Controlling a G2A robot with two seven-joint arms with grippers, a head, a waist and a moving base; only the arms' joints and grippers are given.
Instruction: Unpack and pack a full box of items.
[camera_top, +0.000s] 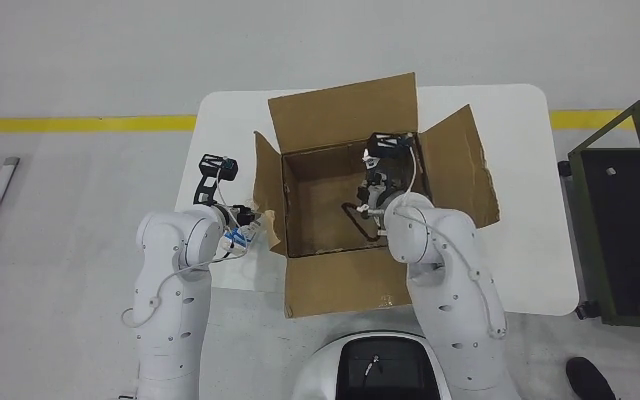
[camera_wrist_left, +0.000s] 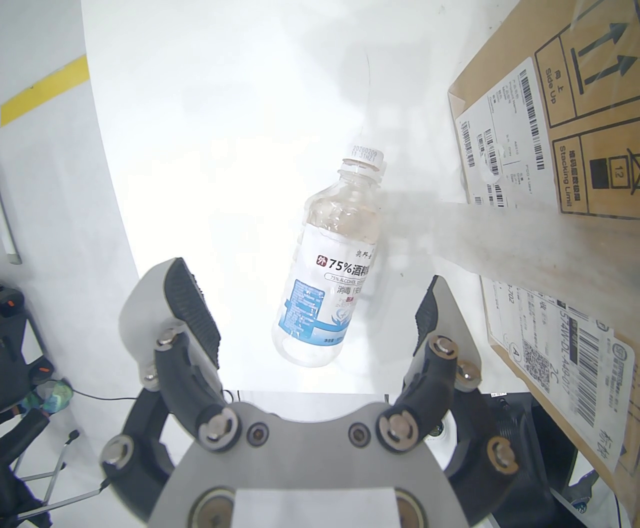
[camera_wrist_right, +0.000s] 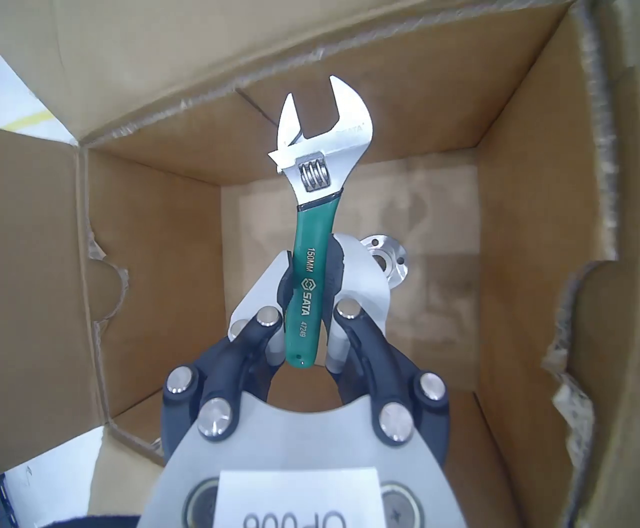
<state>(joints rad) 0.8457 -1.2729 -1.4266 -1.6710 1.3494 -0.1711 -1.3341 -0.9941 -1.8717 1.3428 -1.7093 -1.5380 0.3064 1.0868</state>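
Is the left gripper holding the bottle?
No, the left gripper is open, and the bottle lies on the table, untouched.

White table (camera_top: 520, 150) on a grey floor (camera_top: 100, 60). A yellow line (camera_top: 90, 124) crosses the floor at the table's far side, a dark green rack (camera_top: 605, 235) beside it.

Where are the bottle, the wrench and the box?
bottle (camera_wrist_left: 330, 280): left wrist view, on its label.
wrench (camera_wrist_right: 316, 225): right wrist view, on the green handle.
box (camera_top: 345, 115): top view, on the flap farthest from the robot.
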